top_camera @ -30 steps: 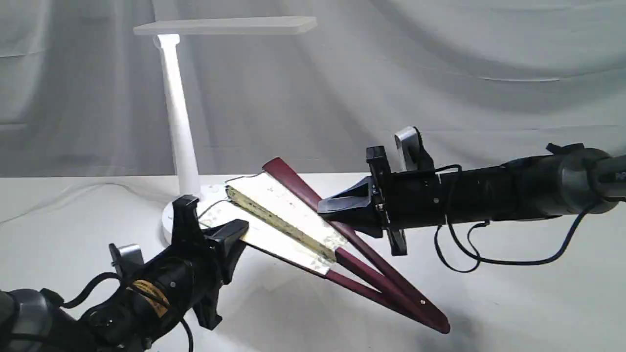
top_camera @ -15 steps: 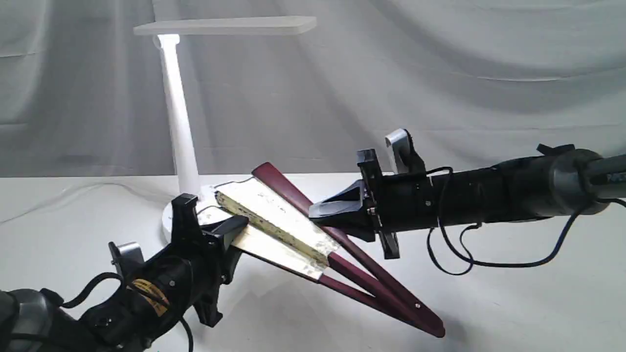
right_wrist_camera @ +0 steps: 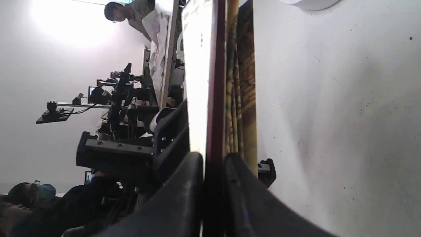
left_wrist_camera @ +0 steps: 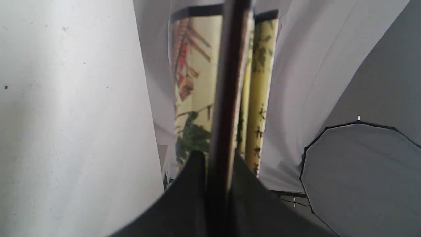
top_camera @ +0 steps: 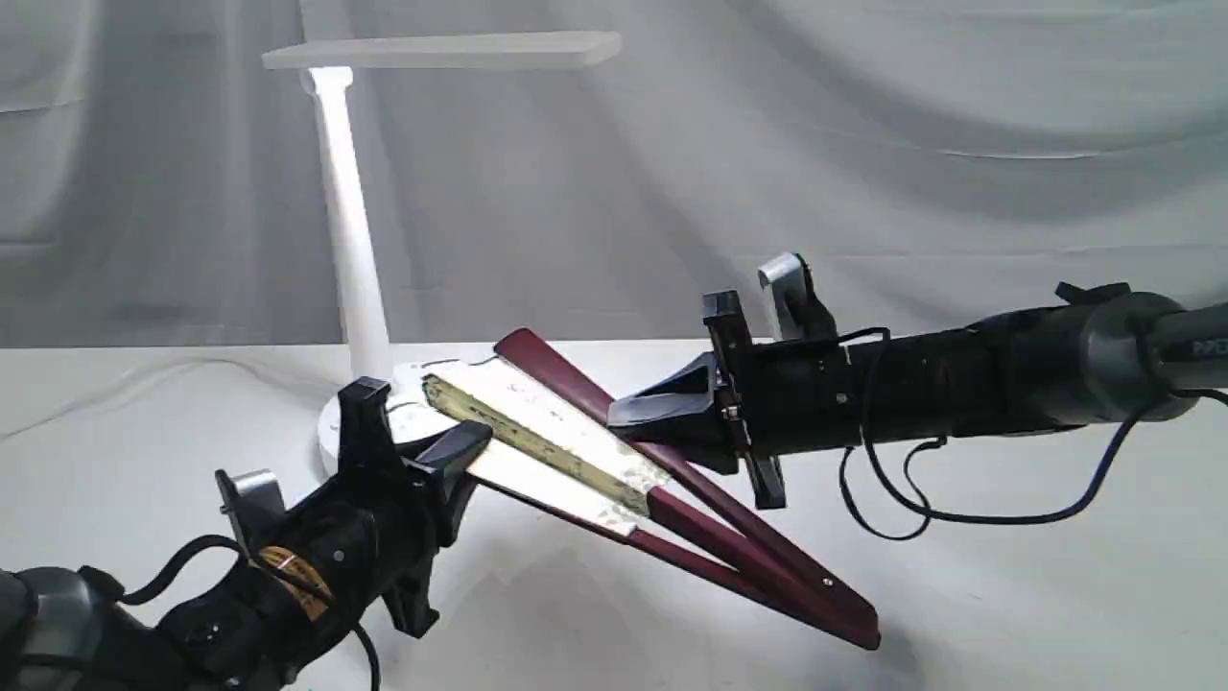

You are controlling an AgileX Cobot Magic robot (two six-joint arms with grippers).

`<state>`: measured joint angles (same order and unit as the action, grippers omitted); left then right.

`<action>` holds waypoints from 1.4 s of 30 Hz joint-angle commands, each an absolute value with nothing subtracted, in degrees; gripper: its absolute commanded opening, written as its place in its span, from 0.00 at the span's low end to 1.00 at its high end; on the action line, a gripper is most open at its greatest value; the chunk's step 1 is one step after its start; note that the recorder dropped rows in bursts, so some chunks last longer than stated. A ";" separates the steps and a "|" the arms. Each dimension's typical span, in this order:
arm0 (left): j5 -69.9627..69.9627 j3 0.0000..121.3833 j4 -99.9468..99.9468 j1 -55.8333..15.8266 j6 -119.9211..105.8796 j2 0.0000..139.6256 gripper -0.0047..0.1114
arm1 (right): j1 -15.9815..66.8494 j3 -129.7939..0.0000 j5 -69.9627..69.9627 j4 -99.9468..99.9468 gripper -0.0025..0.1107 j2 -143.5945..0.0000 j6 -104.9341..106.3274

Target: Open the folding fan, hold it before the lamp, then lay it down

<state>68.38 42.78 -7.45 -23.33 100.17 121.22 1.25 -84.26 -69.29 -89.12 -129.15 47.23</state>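
The folding fan (top_camera: 585, 451) hung slantwise over the table (top_camera: 1007, 595), just in front of the lamp (top_camera: 350, 240). It was only slightly spread. Its 2 maroon guards parted in a narrow V, with the cream leaf bunched in pleats between them. The leaf end pointed toward the lamp's round base. The pivot end sat low toward the near right of the exterior view and seemed to touch the white cloth there, though that contact could not be made out for certain.

The left gripper (top_camera: 468, 449) was clamped on the lower guard near the leaf's outer end. In the left wrist view its 2 fingers (left_wrist_camera: 194, 184) pinched that dark guard edge-on, with yellowish pleats showing on either side.

The right gripper (top_camera: 633, 422) reached in from the right and was closed on the upper guard about halfway along its length. The right wrist view showed its fingers (right_wrist_camera: 236, 184) pressed tight on the maroon strip, with the folded leaf just beside them.

The lamp stood behind the fan, its stem slightly slanted and its flat head level above.
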 commanded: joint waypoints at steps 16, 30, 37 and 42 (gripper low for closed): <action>69.96 42.84 -15.62 -23.30 100.14 121.39 0.04 | 1.22 -83.80 -69.96 -88.58 0.52 -128.17 47.10; 69.96 50.91 -24.97 -23.30 100.11 121.39 0.04 | -5.06 -83.80 -69.96 -86.32 0.52 -128.34 45.79; 64.13 54.86 -31.88 -23.30 102.33 121.39 0.04 | -5.43 -83.80 -69.96 -85.21 0.51 -128.34 46.87; 64.32 54.98 -32.11 -23.30 102.33 121.39 0.04 | -6.19 -83.80 -69.96 -85.21 0.51 -128.34 47.25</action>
<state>63.80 54.49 -31.79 -23.21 101.81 121.30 -5.56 -84.26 -69.50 -85.44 -129.15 46.53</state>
